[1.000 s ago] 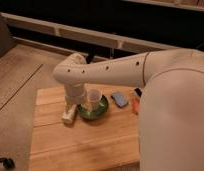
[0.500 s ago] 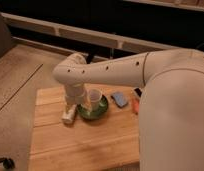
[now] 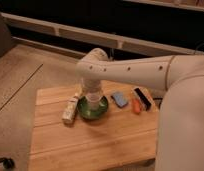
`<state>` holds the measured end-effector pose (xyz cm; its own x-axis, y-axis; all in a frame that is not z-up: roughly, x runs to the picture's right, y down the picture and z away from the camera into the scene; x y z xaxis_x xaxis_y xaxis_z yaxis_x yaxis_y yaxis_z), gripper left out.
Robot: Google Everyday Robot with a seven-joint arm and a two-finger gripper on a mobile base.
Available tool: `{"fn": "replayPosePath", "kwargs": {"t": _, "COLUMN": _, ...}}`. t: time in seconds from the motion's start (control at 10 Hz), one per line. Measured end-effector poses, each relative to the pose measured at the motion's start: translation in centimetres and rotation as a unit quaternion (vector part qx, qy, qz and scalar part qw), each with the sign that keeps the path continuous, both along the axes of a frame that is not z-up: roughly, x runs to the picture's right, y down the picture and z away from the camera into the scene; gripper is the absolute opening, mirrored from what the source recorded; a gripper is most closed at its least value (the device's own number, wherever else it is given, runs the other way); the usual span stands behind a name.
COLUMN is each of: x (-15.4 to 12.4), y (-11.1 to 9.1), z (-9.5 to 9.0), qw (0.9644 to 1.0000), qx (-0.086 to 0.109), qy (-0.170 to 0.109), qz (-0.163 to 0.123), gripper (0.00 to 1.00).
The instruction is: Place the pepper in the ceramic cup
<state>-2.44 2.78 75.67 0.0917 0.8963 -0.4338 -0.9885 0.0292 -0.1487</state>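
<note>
The pepper point(image 3: 136, 106) is a small orange-red piece lying on the wooden table point(image 3: 95, 145), to the right, next to a black bar. The ceramic cup point(image 3: 95, 101) is pale and round and stands in the green dish point(image 3: 90, 111) near the table's middle. My white arm reaches in from the right and bends down over the dish. My gripper point(image 3: 91, 93) hangs well above the cup, clear of its rim. It is well left of the pepper and does not hold the pepper.
A white bottle point(image 3: 70, 110) lies on its side left of the dish. A blue pad point(image 3: 119, 99) lies right of the dish, and the black bar point(image 3: 142, 97) beyond it. My own body point(image 3: 182, 125) blocks the table's right side.
</note>
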Motion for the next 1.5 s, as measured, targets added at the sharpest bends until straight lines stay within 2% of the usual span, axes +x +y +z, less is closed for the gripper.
{"fn": "replayPosePath", "kwargs": {"t": 0.1, "x": 3.5, "y": -0.3, "z": 0.5, "qw": 0.9996, "qx": 0.014, "qy": 0.005, "qz": 0.022, "gripper": 0.65}}
{"fn": "replayPosePath", "kwargs": {"t": 0.2, "x": 6.0, "y": -0.4, "z": 0.9, "qw": 0.9990, "qx": 0.025, "qy": 0.010, "qz": 0.035, "gripper": 0.65}}
{"fn": "replayPosePath", "kwargs": {"t": 0.3, "x": 6.7, "y": -0.4, "z": 0.9, "qw": 0.9986, "qx": 0.028, "qy": 0.010, "qz": 0.043, "gripper": 0.65}}
{"fn": "replayPosePath", "kwargs": {"t": 0.6, "x": 6.5, "y": -0.4, "z": 1.0, "qw": 0.9988, "qx": 0.027, "qy": 0.009, "qz": 0.041, "gripper": 0.65}}
{"fn": "replayPosePath", "kwargs": {"t": 0.7, "x": 6.4, "y": -0.1, "z": 1.1, "qw": 0.9988, "qx": 0.024, "qy": 0.009, "qz": 0.041, "gripper": 0.65}}
{"fn": "replayPosePath", "kwargs": {"t": 0.8, "x": 7.4, "y": 1.1, "z": 1.8, "qw": 0.9980, "qx": 0.008, "qy": 0.025, "qz": 0.057, "gripper": 0.65}}
{"fn": "replayPosePath", "kwargs": {"t": 0.9, "x": 9.3, "y": 2.4, "z": 2.4, "qw": 0.9960, "qx": -0.007, "qy": 0.048, "qz": 0.076, "gripper": 0.65}}
{"fn": "replayPosePath", "kwargs": {"t": 1.0, "x": 13.2, "y": 4.3, "z": 2.9, "qw": 0.9901, "qx": -0.027, "qy": 0.095, "qz": 0.099, "gripper": 0.65}}
{"fn": "replayPosePath", "kwargs": {"t": 1.1, "x": 16.4, "y": 4.9, "z": 3.0, "qw": 0.9846, "qx": -0.031, "qy": 0.131, "qz": 0.112, "gripper": 0.65}}
{"fn": "replayPosePath", "kwargs": {"t": 1.2, "x": 18.7, "y": 5.1, "z": 3.2, "qw": 0.9797, "qx": -0.029, "qy": 0.155, "qz": 0.123, "gripper": 0.65}}
{"fn": "replayPosePath", "kwargs": {"t": 1.4, "x": 22.5, "y": 4.7, "z": 4.2, "qw": 0.9731, "qx": -0.016, "qy": 0.186, "qz": 0.135, "gripper": 0.65}}
{"fn": "replayPosePath", "kwargs": {"t": 1.5, "x": 23.4, "y": 4.2, "z": 5.1, "qw": 0.9738, "qx": -0.009, "qy": 0.185, "qz": 0.132, "gripper": 0.65}}
